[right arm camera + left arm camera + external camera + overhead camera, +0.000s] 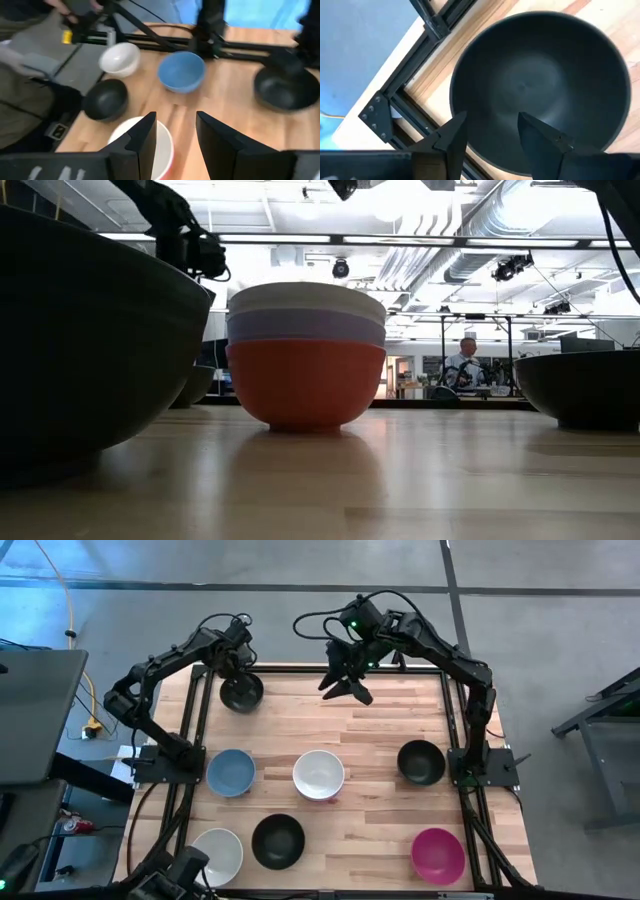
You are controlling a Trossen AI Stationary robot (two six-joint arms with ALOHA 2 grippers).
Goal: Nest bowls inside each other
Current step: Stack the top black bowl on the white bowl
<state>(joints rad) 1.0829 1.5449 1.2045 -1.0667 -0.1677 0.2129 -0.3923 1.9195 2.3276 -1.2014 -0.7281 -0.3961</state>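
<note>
With its fingers spread, the left hand was over the far rim of the black bowl at the tabletop's far left corner (right hand open, empty, aloft), so a square, firm rim pinch was advisable before lifting.

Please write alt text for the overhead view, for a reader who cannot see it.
Seven bowls or stacks sit on a wooden table between two dark arms. The left gripper hangs over a black bowl at the far left; the open right gripper hovers mid-table. Nearer sit blue, white-topped, black, white, black and magenta bowls.
</note>
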